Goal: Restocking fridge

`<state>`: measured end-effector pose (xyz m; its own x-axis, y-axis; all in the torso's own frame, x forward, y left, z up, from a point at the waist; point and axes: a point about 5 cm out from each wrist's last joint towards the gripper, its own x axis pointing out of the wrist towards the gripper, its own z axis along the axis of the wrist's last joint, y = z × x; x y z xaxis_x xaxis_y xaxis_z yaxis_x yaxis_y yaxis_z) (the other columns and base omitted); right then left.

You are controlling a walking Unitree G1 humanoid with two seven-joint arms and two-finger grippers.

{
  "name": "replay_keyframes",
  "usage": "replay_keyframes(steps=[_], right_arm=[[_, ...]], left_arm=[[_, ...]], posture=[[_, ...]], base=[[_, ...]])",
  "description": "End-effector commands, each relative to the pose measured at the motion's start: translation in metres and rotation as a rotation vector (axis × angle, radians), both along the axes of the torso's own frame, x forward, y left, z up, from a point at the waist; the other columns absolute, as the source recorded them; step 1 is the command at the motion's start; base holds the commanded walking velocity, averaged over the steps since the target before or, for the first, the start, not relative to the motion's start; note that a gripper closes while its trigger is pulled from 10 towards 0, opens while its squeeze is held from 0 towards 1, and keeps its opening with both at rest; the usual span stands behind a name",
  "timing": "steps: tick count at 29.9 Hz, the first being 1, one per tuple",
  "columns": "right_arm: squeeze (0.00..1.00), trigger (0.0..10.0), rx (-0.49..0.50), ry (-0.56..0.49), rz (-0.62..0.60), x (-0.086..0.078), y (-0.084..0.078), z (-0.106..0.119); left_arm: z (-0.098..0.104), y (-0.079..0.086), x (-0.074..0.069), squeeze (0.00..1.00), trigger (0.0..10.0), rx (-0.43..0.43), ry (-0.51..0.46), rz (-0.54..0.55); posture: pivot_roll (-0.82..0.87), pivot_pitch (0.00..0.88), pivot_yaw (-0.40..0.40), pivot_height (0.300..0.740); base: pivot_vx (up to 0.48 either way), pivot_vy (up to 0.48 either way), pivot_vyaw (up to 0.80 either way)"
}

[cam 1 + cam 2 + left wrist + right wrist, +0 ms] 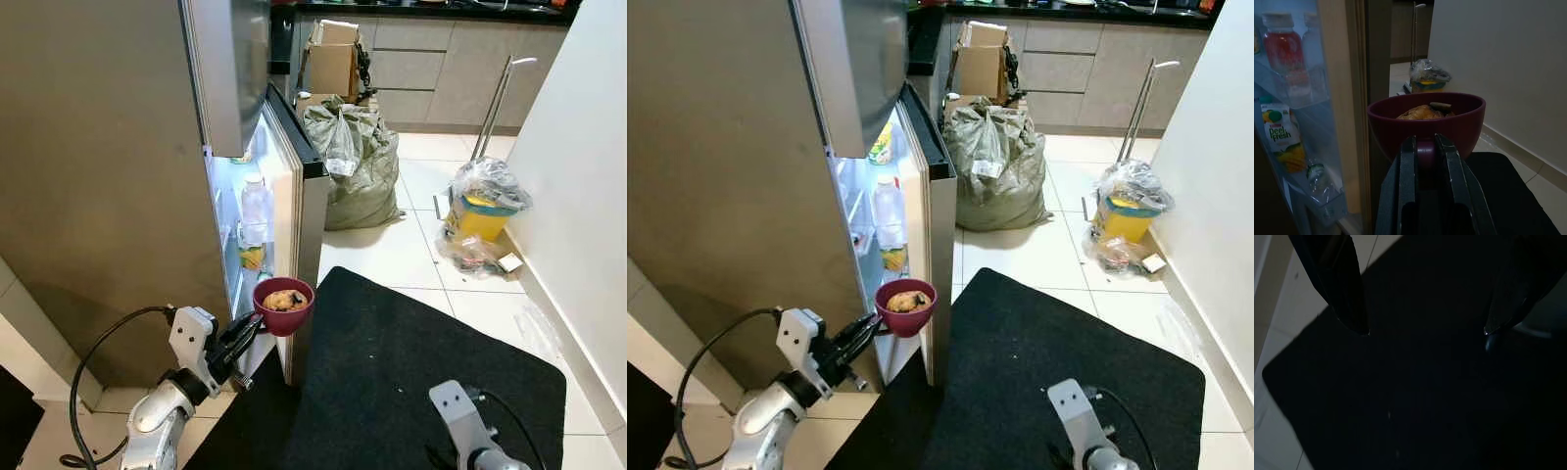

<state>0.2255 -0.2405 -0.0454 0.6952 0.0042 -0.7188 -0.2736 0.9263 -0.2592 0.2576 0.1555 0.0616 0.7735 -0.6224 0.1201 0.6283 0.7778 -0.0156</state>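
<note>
Your left end effector [247,338] pinches the maroon bowl [284,306] of food by a tab at its side, holding it level at the open edge of the fridge door [294,211], beside the bottles [256,208] on its shelves. Your right end effector [1425,330] hangs spread above the black mat [411,372].

brushed metal fridge [108,147], matt dark mat [411,343], glossy floor tiles [392,250], clear plastic bottles [256,208]
</note>
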Motion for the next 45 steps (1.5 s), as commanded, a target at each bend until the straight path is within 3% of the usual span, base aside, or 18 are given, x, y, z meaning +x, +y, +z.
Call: replay_keyframes(steps=[1, 6, 9, 13, 22, 27, 29, 32, 36, 45], right_arm=[[0.00, 10.0, 0.010, -0.063, 0.045, 0.014, 0.003, 0.011], [0.00, 10.0, 0.047, -0.123, 0.110, 0.031, 0.013, 0.022], [0.00, 10.0, 0.065, -0.158, 0.158, 0.039, 0.020, 0.029], [0.00, 10.0, 0.093, -0.223, 0.243, 0.054, 0.027, 0.044], [0.00, 10.0, 0.082, -0.264, 0.257, 0.064, 0.023, 0.056], [0.00, 10.0, 0.079, -0.273, 0.260, 0.066, 0.022, 0.058], [0.00, 10.0, 0.085, -0.303, 0.267, 0.071, 0.022, 0.064], [0.00, 10.0, 0.092, -0.325, 0.272, 0.075, 0.024, 0.069], [0.00, 10.0, 0.127, -0.379, 0.315, 0.087, 0.035, 0.082], [0.00, 10.0, 0.225, -0.436, 0.409, 0.098, 0.057, 0.097]], left_arm=[[-0.006, -0.003, -0.003, 0.00, 10.0, -0.026, 0.028, 0.001], [-0.010, -0.004, -0.005, 0.00, 10.0, -0.043, 0.048, 0.003], [-0.012, -0.003, -0.010, 0.00, 10.0, -0.095, 0.074, -0.018], [-0.011, 0.017, -0.031, 0.00, 10.0, -0.252, 0.145, -0.140], [-0.006, 0.041, -0.037, 0.00, 10.0, -0.212, 0.137, -0.147], [-0.003, 0.044, -0.036, 0.00, 10.0, -0.197, 0.117, -0.127], [0.004, 0.051, -0.027, 0.00, 10.0, -0.178, 0.070, -0.037], [0.009, 0.054, -0.022, 0.00, 10.0, -0.175, 0.043, 0.006], [0.016, 0.047, -0.024, 0.00, 10.0, -0.240, 0.041, -0.058], [0.011, 0.041, -0.036, 0.00, 10.0, -0.255, 0.089, -0.168]], posture=[[-0.04, 0.038, -0.010, 0.740], [-0.04, 0.036, -0.011, 0.740], [-0.04, 0.035, -0.011, 0.740], [-0.04, 0.034, -0.013, 0.740], [-0.04, 0.037, -0.017, 0.740], [-0.04, 0.037, -0.019, 0.740], [-0.04, 0.037, -0.019, 0.740], [-0.04, 0.037, -0.020, 0.740], [-0.04, 0.037, -0.021, 0.740], [-0.04, 0.037, -0.021, 0.740]], base=[[0.000, 0.000, 0.00], [0.000, 0.000, 0.00], [0.000, 0.000, 0.00], [0.000, 0.000, 0.00], [0.000, 0.000, 0.00], [0.000, 0.000, 0.00], [0.000, 0.000, 0.00], [0.000, 0.000, 0.00], [0.000, 0.000, 0.00], [0.000, 0.000, 0.00]])
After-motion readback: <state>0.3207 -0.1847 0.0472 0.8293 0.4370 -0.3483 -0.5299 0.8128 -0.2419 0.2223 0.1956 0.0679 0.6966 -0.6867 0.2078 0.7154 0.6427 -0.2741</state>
